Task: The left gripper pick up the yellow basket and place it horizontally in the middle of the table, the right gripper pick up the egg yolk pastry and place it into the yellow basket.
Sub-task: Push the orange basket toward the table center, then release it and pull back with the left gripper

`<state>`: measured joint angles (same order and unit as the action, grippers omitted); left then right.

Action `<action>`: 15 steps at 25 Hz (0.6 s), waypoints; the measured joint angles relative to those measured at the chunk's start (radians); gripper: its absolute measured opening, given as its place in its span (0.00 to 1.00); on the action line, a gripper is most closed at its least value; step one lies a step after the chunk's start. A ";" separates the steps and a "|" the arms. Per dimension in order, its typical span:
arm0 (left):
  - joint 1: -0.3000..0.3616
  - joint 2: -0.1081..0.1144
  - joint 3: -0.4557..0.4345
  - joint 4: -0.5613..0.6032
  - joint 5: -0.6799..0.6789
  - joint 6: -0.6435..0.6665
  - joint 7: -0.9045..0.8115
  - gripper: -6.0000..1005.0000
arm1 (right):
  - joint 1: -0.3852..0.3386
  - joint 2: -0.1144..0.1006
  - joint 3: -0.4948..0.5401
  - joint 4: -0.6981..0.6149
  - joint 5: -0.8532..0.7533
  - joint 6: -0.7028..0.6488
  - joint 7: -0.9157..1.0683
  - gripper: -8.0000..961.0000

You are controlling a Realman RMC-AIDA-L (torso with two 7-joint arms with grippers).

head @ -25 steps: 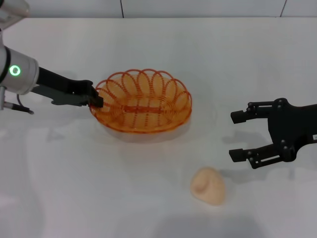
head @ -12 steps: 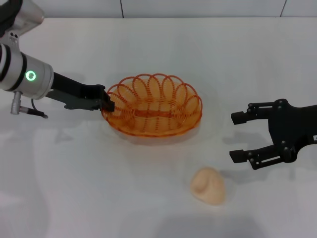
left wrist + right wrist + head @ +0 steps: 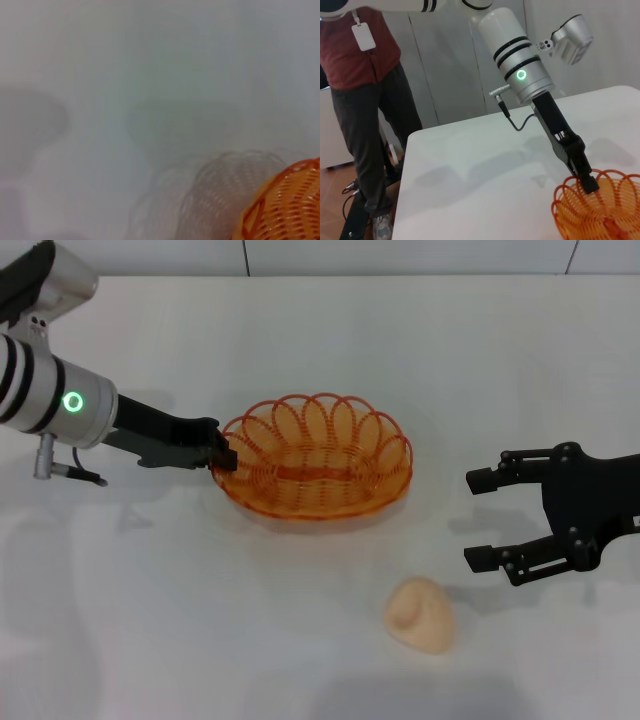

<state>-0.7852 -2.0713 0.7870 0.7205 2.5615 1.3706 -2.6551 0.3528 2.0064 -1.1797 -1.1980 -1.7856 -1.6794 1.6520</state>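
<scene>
- Left gripper (image 3: 222, 452) was clenched on the basket's (image 3: 316, 454) left rim, gripped at the edge to carry it, probably to mid-table (image 3: 200, 620).
- Pastry (image 3: 420, 614) lay in front of the basket, apart.
- Right gripper (image 3: 484, 518) waited just right of it, jaws spread, ready to pick.

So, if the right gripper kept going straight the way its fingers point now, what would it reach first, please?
Probably the basket. The open right gripper points across bare table. The basket lies about on that line and the pastry nearer the robot, though depth is hard to judge.
</scene>
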 joint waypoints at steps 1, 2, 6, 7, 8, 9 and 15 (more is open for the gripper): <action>-0.001 0.001 0.000 -0.009 0.000 -0.003 0.000 0.09 | 0.000 0.000 0.000 0.000 0.000 0.000 0.000 0.89; -0.001 0.002 0.000 -0.009 0.000 -0.003 -0.001 0.09 | 0.000 0.000 0.000 0.000 0.000 0.000 0.000 0.89; -0.002 0.004 -0.001 -0.009 0.000 -0.004 -0.006 0.09 | 0.000 0.000 0.000 0.000 0.000 -0.001 0.000 0.89; -0.002 0.005 -0.001 -0.009 0.000 -0.004 -0.007 0.09 | 0.000 0.000 0.000 0.000 0.000 -0.001 0.000 0.89; -0.001 0.006 -0.001 -0.009 0.000 -0.004 -0.008 0.09 | 0.000 0.000 0.000 0.000 0.000 -0.002 0.000 0.89; -0.001 0.007 -0.002 -0.010 0.001 -0.004 -0.010 0.09 | 0.000 0.000 0.000 0.000 0.000 -0.002 0.000 0.89; 0.000 0.008 -0.002 -0.010 0.010 0.002 -0.023 0.09 | 0.000 0.000 0.000 0.000 0.002 -0.002 0.000 0.89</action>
<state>-0.7857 -2.0628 0.7854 0.7102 2.5712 1.3722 -2.6780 0.3528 2.0064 -1.1797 -1.1983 -1.7835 -1.6813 1.6524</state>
